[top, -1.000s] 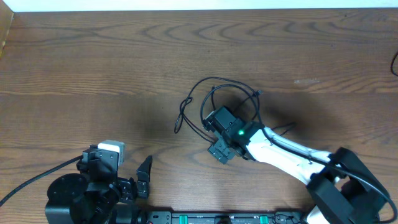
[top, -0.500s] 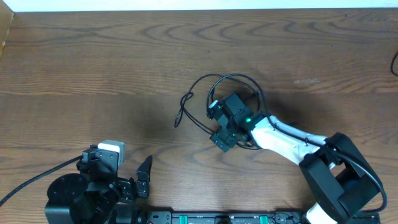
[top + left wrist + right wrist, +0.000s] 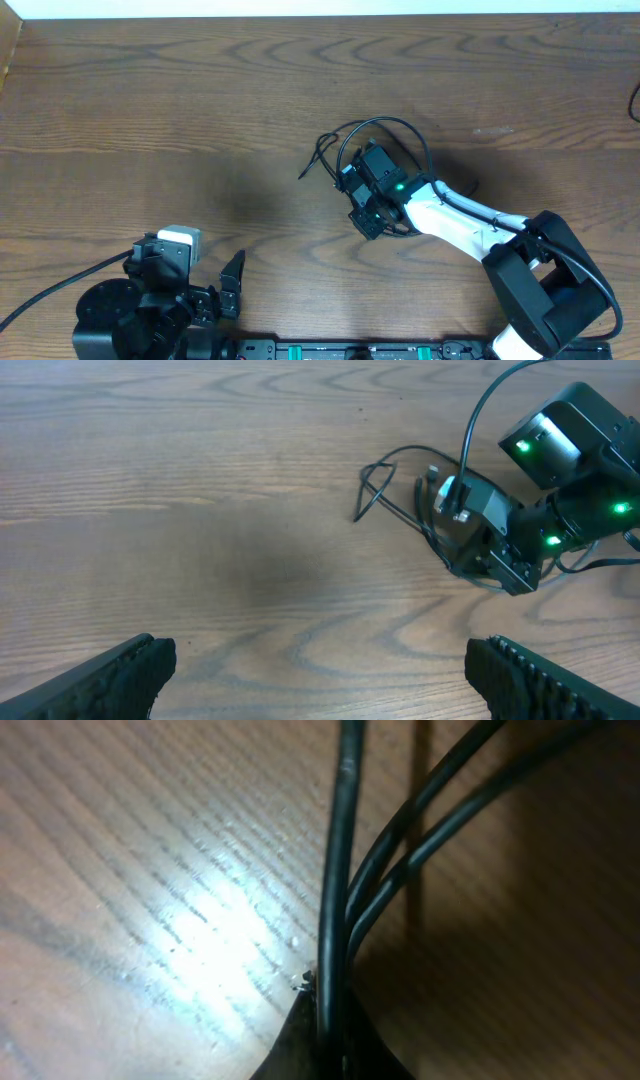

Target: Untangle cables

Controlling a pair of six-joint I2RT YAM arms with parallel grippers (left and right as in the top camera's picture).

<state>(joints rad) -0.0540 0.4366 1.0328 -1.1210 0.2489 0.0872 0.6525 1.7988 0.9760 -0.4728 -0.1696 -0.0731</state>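
The cables are thin black cords lying in tangled loops on the wooden table, right of centre. My right gripper is down in the tangle. In the right wrist view its jaws are shut on one black cable, and two more black strands run up beside it. The left wrist view shows the cables with a free bent loop at their left and the right gripper among them. My left gripper stays at the near left, open, its fingertips wide apart over bare wood.
The wooden table stretches far to the left and back of the tangle. A pale strip runs along the far edge. The right arm reaches in from the near right corner.
The right gripper moved a little away from the front edge into the tangle and shut on a black cable. The loose loop at the tangle's left was drawn right, towards the gripper.
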